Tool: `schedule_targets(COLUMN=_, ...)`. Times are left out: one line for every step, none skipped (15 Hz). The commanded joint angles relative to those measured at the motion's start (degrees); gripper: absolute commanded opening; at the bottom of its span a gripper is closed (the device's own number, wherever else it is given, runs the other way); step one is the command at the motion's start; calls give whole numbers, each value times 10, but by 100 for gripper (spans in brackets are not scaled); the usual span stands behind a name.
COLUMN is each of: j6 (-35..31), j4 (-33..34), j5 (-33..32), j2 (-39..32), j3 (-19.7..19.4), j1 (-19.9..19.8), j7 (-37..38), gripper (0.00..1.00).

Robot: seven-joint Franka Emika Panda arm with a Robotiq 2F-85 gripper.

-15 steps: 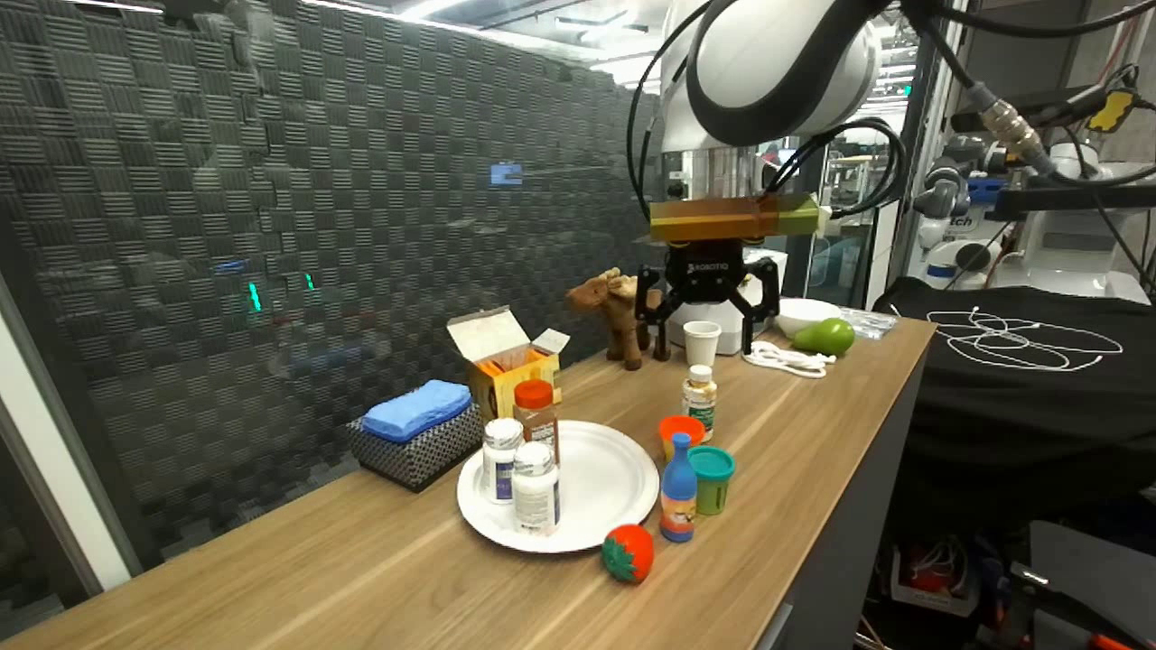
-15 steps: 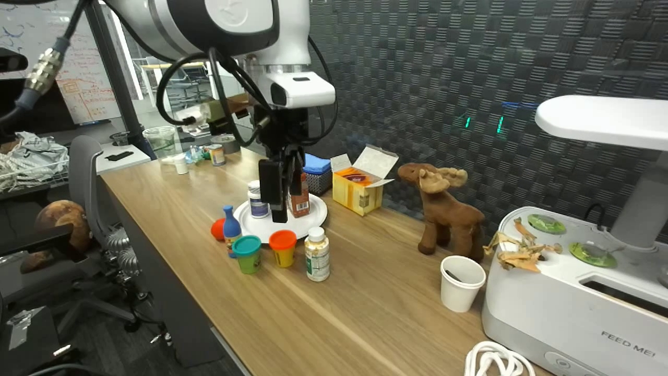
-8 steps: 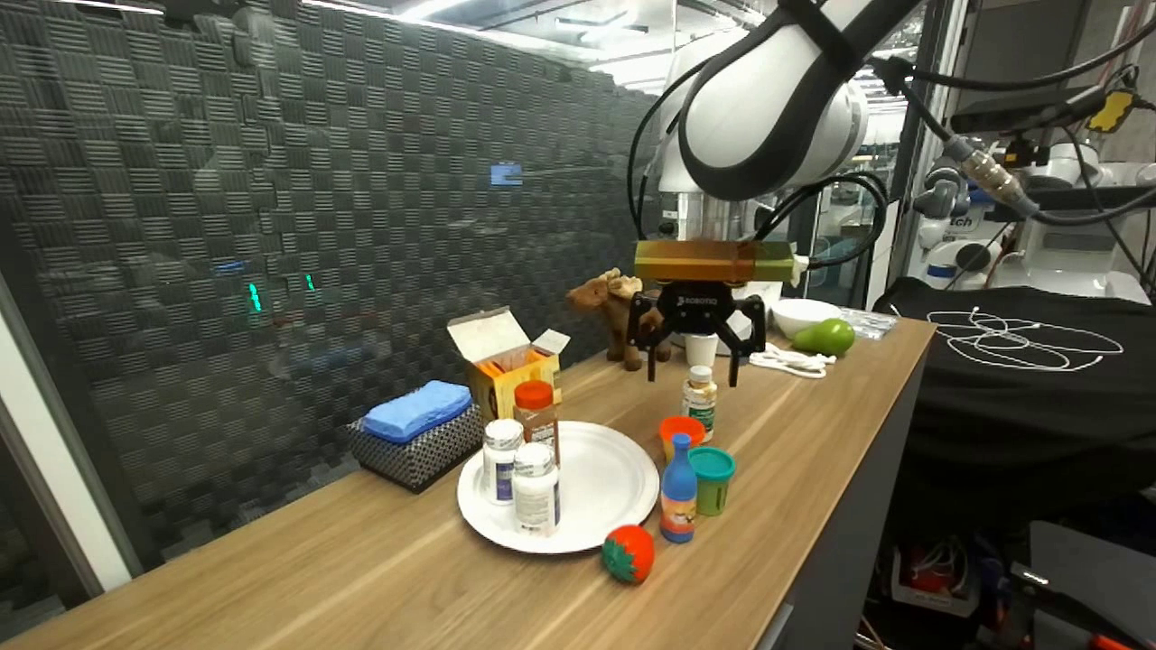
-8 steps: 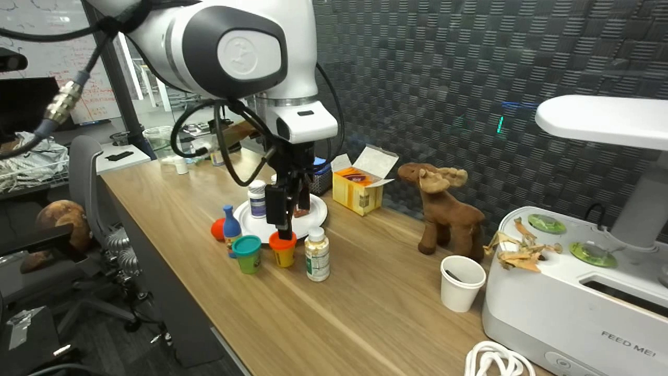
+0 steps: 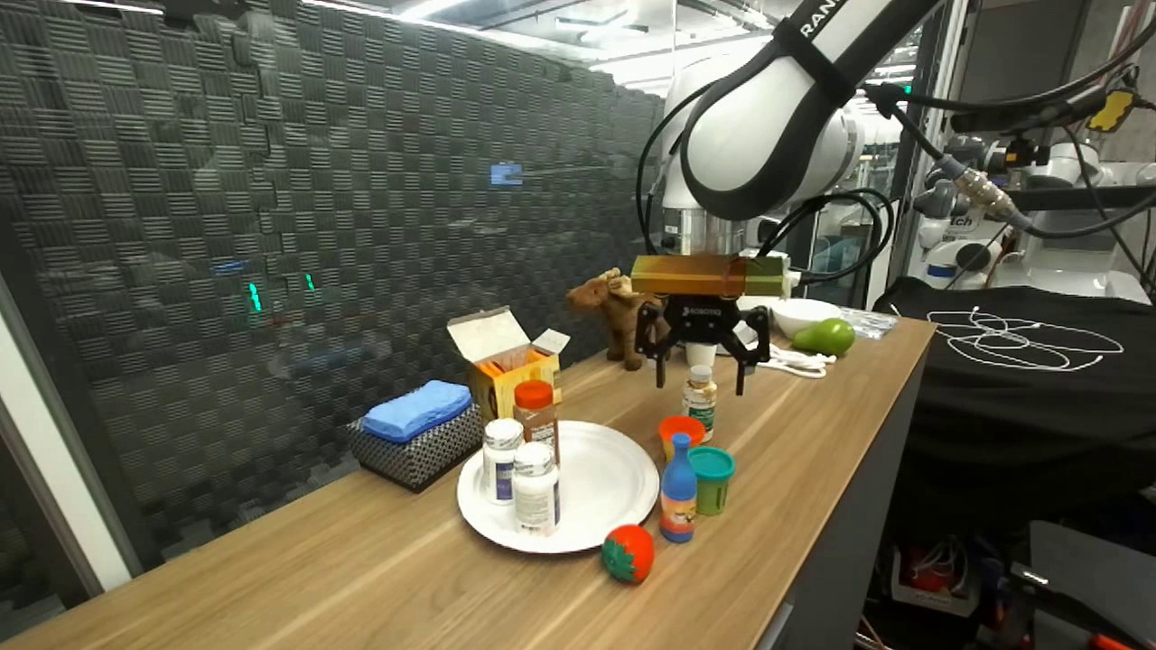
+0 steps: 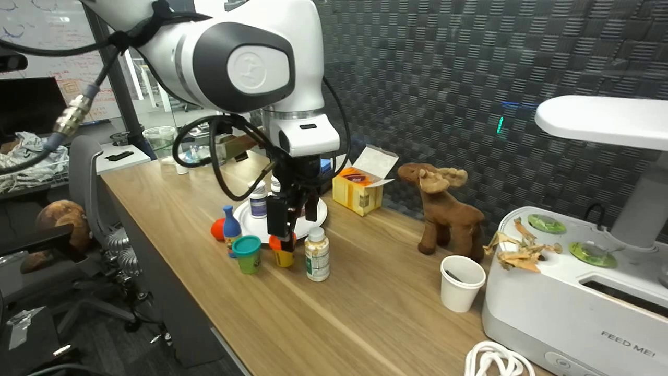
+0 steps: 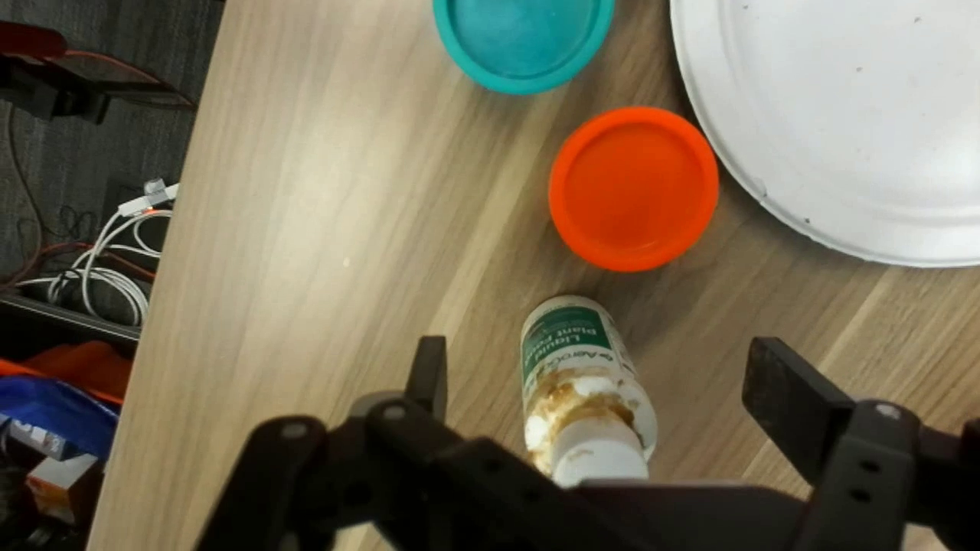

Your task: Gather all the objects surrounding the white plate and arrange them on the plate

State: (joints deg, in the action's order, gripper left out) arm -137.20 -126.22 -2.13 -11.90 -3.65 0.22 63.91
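My gripper (image 5: 701,383) is open and empty, above a white-capped, brown-stained bottle with a green label (image 5: 700,402). In the wrist view that bottle (image 7: 586,383) stands between the spread fingers, touching neither. A yellow jar with an orange lid (image 7: 634,189) and a green jar with a teal lid (image 7: 524,38) stand near it. A finger partly covers the yellow jar (image 6: 284,258) in an exterior view. A blue toy bottle (image 5: 678,496) and a red strawberry (image 5: 629,552) stand by the white plate (image 5: 610,492). On the plate are two white pill bottles (image 5: 536,496) (image 5: 499,460) and a red-capped brown bottle (image 5: 536,415).
An open yellow carton (image 5: 515,370) and a dark box with a blue cloth (image 5: 418,411) stand behind the plate. A plush moose (image 6: 443,209), a paper cup (image 6: 461,284), a white planter (image 6: 563,308) and a white cord (image 6: 498,360) are towards the robot's end.
My gripper has come down over the stained bottle, its fingers staying open. In the last half second it has shifted slightly. The objects have not moved.
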Motion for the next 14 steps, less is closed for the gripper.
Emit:
schedule_targets(j6=-4, j4=12, j5=-33, j2=-2, j3=-15, j1=15, j7=50, gripper=74)
schedule_targets(j6=-3, j4=13, j5=-43, j2=-2, j3=-16, j1=16, j7=61, gripper=68)
schedule_targets(j6=-2, j4=13, j5=-50, j2=-2, j3=-17, j1=17, j7=70, gripper=58)
schedule_targets(j6=-3, j4=13, j5=-57, j2=-3, j3=-18, j1=17, j7=79, gripper=50)
schedule_targets(j6=-3, j4=14, j5=-63, j2=-3, j3=-18, j1=17, j7=86, gripper=43)
schedule_targets(j6=-1, j4=14, j5=-70, j2=-3, j3=-19, j1=18, j7=96, gripper=35)
schedule_targets(j6=0, j4=15, j5=-77, j2=-2, j3=-19, j1=19, j7=104, gripper=28)
schedule_targets(j6=1, j4=17, j5=-86, j2=-1, j3=-20, j1=20, j7=114, gripper=19)
schedule_targets(j6=2, j4=19, j5=-95, j2=0, j3=-21, j1=21, j7=124, gripper=12)
schedule_targets(j6=3, j4=18, j5=-103, j2=2, j3=-22, j1=22, j7=132, gripper=5)
schedule_targets(j6=4, j4=18, j5=-111, j2=3, j3=-22, j1=22, j7=140, gripper=8)
schedule_targets(j6=4, j4=17, j5=-115, j2=4, j3=-21, j1=22, j7=144, gripper=8)
schedule_targets(j6=3, j4=17, j5=-115, j2=4, j3=-20, j1=21, j7=143, gripper=7)
schedule_targets(j6=3, j4=17, j5=-118, j2=4, j3=-18, j1=21, j7=145, gripper=7)
